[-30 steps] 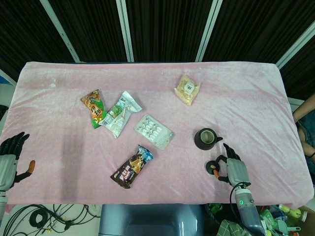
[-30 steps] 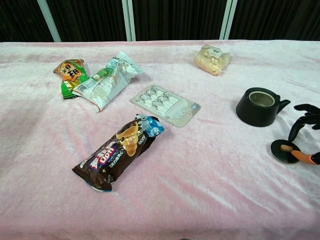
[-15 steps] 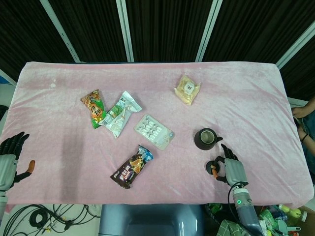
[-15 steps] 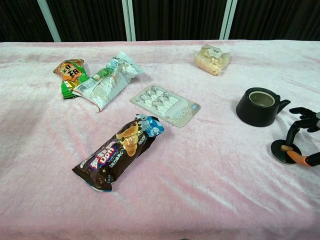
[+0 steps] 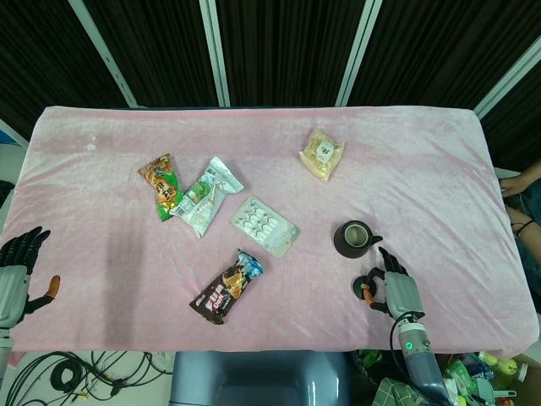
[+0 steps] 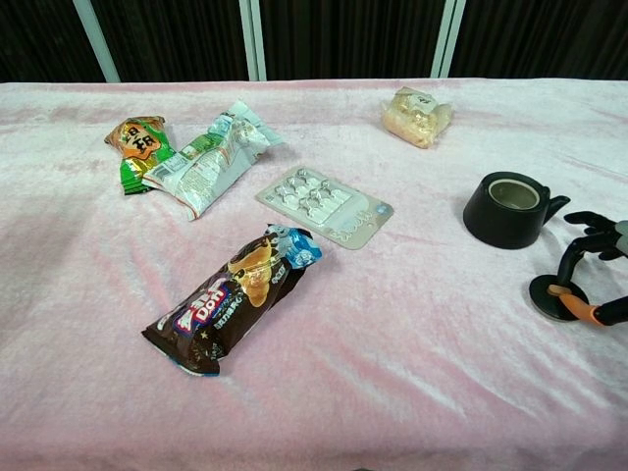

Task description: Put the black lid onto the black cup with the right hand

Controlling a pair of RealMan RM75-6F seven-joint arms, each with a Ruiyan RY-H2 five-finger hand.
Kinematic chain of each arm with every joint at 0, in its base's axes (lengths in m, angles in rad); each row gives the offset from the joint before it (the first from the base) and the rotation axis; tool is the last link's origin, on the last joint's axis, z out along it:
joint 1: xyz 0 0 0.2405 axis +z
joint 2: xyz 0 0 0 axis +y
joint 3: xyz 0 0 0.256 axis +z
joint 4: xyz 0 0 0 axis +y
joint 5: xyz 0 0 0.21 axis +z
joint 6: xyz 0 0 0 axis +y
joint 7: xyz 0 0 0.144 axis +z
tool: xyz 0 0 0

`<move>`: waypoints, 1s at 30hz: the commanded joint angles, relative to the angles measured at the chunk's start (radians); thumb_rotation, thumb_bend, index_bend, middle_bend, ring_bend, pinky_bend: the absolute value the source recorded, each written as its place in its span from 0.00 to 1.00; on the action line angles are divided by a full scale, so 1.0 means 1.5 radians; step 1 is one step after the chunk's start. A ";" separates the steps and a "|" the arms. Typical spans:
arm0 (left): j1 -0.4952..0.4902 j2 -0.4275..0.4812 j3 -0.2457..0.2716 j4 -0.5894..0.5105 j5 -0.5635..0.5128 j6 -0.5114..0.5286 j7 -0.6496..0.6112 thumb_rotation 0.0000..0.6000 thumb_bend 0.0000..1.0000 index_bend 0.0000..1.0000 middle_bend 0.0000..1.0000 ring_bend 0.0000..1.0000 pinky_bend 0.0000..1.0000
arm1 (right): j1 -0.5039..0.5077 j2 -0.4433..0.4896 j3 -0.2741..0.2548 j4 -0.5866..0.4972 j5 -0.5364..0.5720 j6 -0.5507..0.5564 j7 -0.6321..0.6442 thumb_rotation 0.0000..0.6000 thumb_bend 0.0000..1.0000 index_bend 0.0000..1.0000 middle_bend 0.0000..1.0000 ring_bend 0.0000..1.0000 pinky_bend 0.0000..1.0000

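Black lid (image 6: 555, 297): flat on the pink cloth (image 5: 127, 279) just in front of the open black cup (image 6: 507, 209), shifted slightly leftward since a second ago. Right hand (image 5: 400, 289): pinching the lid's central knob between orange-tipped thumb and a finger (other fingers spread), drawn marginally nearer the cup. Left hand (image 5: 15, 272): unchanged at the table's left edge, fingers apart, holding nothing.
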 commanded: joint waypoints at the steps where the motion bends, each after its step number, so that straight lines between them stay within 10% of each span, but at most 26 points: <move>1: 0.000 0.000 0.000 0.000 0.000 0.000 0.000 1.00 0.44 0.08 0.02 0.00 0.06 | 0.001 -0.001 0.001 0.000 -0.001 -0.001 0.000 1.00 0.35 0.63 0.00 0.04 0.16; 30: 0.000 -0.001 0.000 -0.001 -0.002 -0.001 0.002 1.00 0.44 0.08 0.02 0.00 0.06 | -0.007 0.094 0.036 -0.117 -0.115 0.055 0.069 1.00 0.42 0.68 0.00 0.04 0.16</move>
